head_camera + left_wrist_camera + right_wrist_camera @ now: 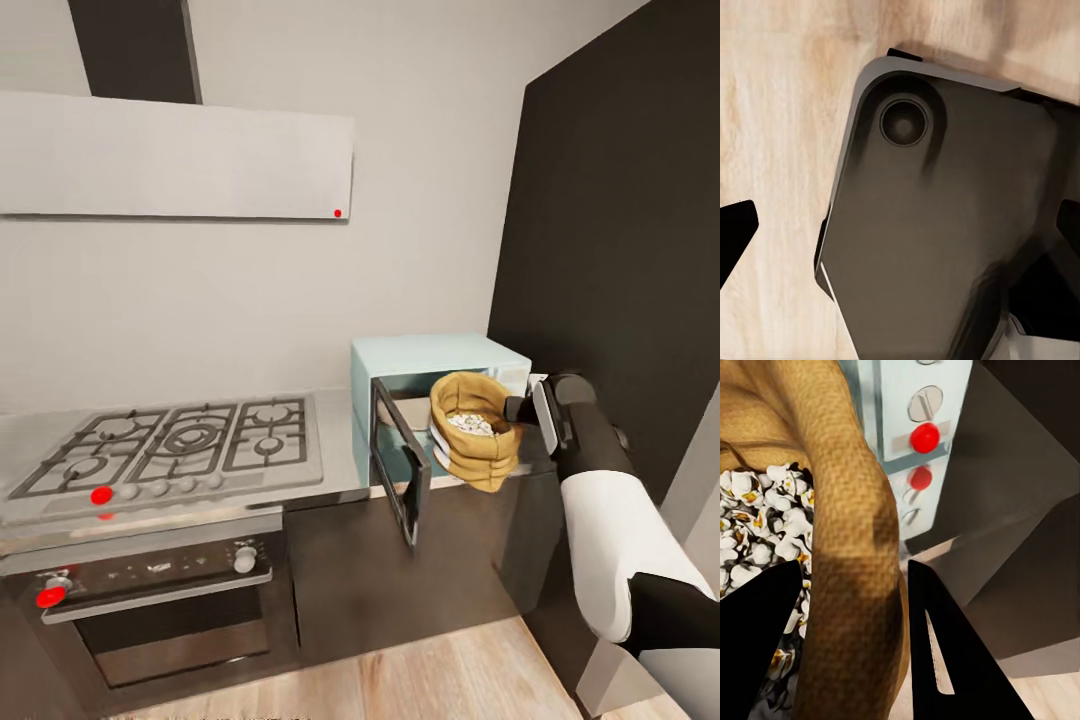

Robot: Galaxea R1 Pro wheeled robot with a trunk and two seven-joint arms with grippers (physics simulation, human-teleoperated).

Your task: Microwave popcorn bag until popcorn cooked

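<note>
We have the sack point(473, 428) pinched by its rolled rim in our right gripper point(855, 615), 1 finger inside among the popcorn point(761, 506), 1 outside. It hangs just in front of the microwave point(440, 362), beside its open door point(400, 458). We carry it straight in — level, mouth up — clearing the door edge before letting go. The left gripper is spread.

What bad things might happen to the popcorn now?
1. The popcorn bag hangs in front of the open microwave, held by its rolled rim between the right gripper fingers; if the pinch slips, it may drop to the wood floor.
2. The bag tilts, so popcorn might spill out.
3. It might bump the open door going in.
</note>
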